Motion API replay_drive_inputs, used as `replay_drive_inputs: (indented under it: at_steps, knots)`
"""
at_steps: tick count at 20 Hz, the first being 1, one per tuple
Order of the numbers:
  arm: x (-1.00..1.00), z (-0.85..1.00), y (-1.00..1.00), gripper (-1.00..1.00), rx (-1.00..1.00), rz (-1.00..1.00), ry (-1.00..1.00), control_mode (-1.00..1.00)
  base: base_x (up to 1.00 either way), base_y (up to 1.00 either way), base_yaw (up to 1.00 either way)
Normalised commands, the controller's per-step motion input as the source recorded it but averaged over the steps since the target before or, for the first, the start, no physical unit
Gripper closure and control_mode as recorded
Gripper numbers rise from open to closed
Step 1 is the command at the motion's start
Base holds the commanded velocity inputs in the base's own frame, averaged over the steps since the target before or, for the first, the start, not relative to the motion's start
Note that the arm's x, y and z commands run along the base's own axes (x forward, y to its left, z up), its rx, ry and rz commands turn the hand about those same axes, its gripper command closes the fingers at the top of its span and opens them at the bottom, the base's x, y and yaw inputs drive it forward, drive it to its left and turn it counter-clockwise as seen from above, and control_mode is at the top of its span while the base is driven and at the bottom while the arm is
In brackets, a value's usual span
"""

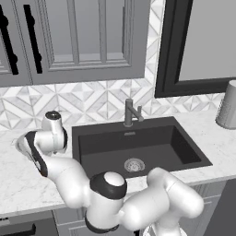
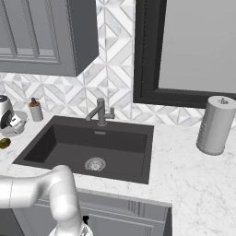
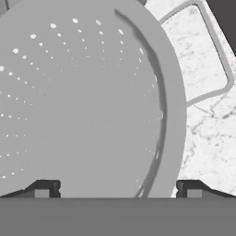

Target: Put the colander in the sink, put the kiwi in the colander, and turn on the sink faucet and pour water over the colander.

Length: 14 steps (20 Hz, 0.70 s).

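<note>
The white perforated colander (image 3: 83,92) sits close under my hand on the marble counter, its thin loop handle (image 3: 216,60) pointing toward the sink. My gripper (image 3: 117,189) is open, and the colander's near rim runs between its two fingertips. The arm's wrist (image 1: 51,131) hangs over the counter left of the sink (image 1: 115,147). The kiwi (image 2: 4,143) lies on the counter at the far left edge, left of the sink (image 2: 92,143). The sink faucet (image 1: 129,113) (image 2: 101,113) stands behind the dark basin, with no water running.
A grey ribbed canister (image 2: 214,124) (image 1: 228,106) stands on the counter right of the sink. A small soap bottle (image 2: 35,109) is at the back left by the tiled wall. Grey cabinets hang above, and a dark-framed window is at the right.
</note>
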Motion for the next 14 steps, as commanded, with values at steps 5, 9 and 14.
replay_drive_inputs:
  at_steps: [5,9,14]
  knots:
    - [-0.16,0.43,-0.28,-1.0,0.03,-0.03,-0.07,-1.0,0.0,0.0,0.0]
    - [-0.02,0.36,-0.26,-1.0,0.06,-0.05,-0.04,-1.0,0.0,0.0,0.0]
    - [0.0,-0.11,0.0,-1.0,0.0,-0.01,0.0,-1.0,0.0,0.0,0.0]
